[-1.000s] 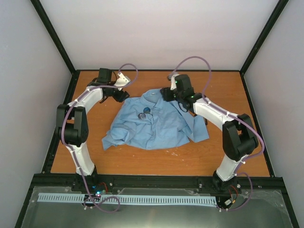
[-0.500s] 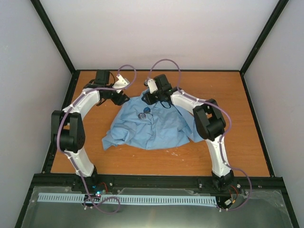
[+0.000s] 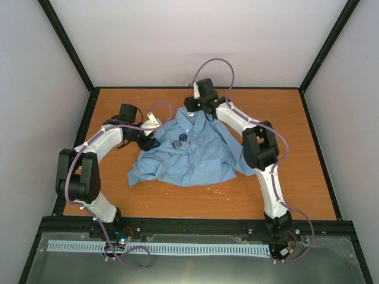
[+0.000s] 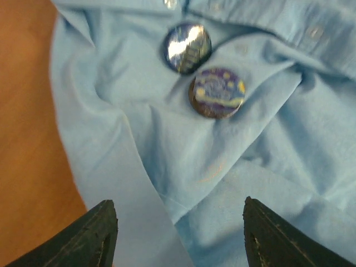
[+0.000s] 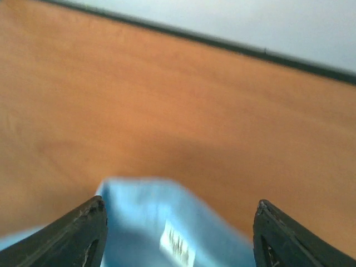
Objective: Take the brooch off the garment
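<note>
From above, the garment (image 3: pixel 195 157) lies crumpled in the middle of the surface (image 3: pixel 296 177). The left claw (image 3: pixel 151 143) hovers at the garment's left edge and the right claw (image 3: pixel 192 108) at its collar.

Left wrist: the jaws stand apart and empty over the garment. The brooch (image 4: pixel 217 92) sits on the garment's chest, just beside a shinier disc (image 4: pixel 187 48).

Right wrist: the jaws are apart, with blurred garment fabric and its white label (image 5: pixel 177 248) between them.
</note>
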### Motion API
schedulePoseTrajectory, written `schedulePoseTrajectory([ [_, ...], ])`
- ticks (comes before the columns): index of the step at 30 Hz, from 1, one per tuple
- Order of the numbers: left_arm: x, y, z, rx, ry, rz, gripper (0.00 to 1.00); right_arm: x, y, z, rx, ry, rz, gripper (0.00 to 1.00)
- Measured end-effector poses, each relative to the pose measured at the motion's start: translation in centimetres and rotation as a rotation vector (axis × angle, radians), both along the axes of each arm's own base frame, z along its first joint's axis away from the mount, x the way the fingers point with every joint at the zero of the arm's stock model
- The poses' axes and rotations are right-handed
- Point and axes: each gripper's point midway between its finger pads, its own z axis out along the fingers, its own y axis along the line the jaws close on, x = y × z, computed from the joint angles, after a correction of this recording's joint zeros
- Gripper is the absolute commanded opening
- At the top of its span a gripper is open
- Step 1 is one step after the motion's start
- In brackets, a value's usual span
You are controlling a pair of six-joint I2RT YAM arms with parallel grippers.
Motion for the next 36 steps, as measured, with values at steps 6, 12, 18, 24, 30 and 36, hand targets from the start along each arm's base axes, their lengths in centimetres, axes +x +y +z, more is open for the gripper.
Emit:
schedulePoseTrajectory([
  [6, -0.5, 1.4, -4.9, 0.089, 0.058, 0.047, 0.48, -7.7, -1.7, -0.2, 0.006, 0.111, 0.042, 0.59],
  [12, 0.6, 3.2, -6.4, 0.142, 0.02, 0.114, 0.46, -13.5, -0.4, -0.5, 0.09, 0.195, 0.111, 0.56],
  [18, 0.2, 3.6, -6.3, 0.146, -0.004, 0.125, 0.58, -14.7, 0.9, -5.9, 0.099, 0.349, 0.136, 0.53],
  [24, 0.6, 3.2, -3.7, 0.114, -0.071, 0.118, 0.62, -14.3, 2.1, -9.8, 0.091, 0.443, 0.145, 0.49],
  [30, 1.8, 2.6, -1.3, 0.079, -0.121, 0.105, 0.63, -13.9, 3.0, -9.5, 0.109, 0.454, 0.159, 0.3],
  [36, 2.6, 2.2, 1.2, 0.058, -0.17, 0.096, 0.64, -14.1, 3.9, -8.9, 0.157, 0.486, 0.177, 0.15],
])
